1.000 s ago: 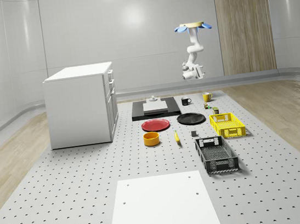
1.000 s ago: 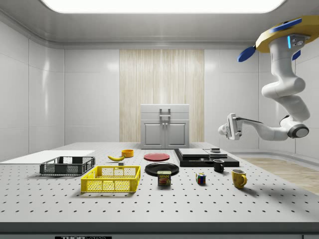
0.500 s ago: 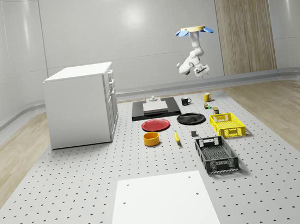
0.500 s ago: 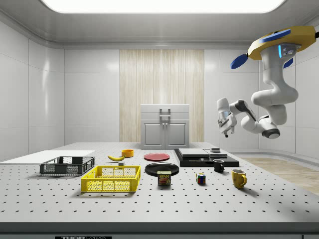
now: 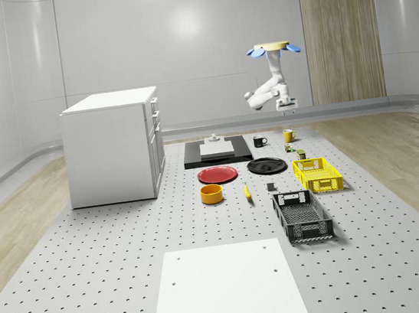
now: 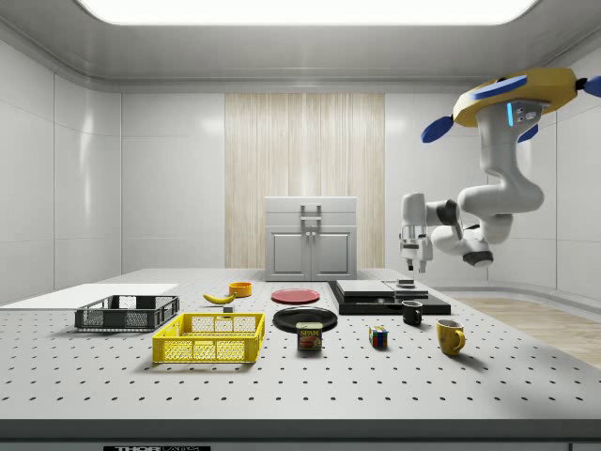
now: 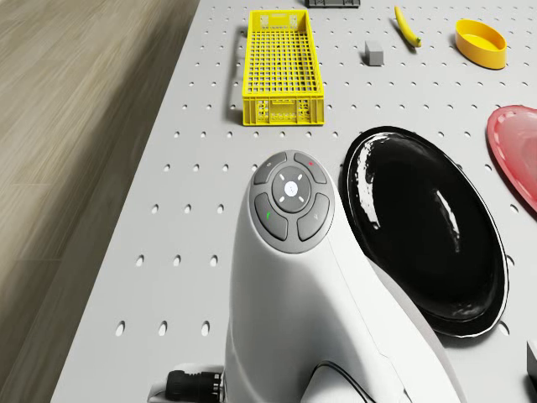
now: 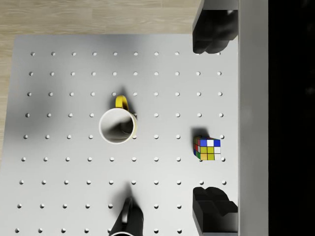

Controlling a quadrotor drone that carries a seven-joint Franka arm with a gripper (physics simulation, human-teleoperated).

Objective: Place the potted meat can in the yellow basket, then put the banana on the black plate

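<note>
The drone [image 6: 512, 91] hovers over the table's [image 6: 310, 381] far end. Below its gripper [image 6: 414, 264] stand a mug [image 8: 117, 125] and a cube [image 8: 207, 148]; the can [image 6: 310, 336], basket [image 6: 210, 337] and banana [image 6: 219, 298] lie well apart from it.

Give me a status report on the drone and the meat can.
Drone hovering high; gripper open, empty, above yellow mug. Small potted meat can on table beside yellow mesh basket. Nothing blocking.

We see bright, even light from a ceiling panel [image 6: 305, 9]. Shadows under objects are soft and short. Glare streaks the glossy black plate [image 7: 428, 227].
</note>
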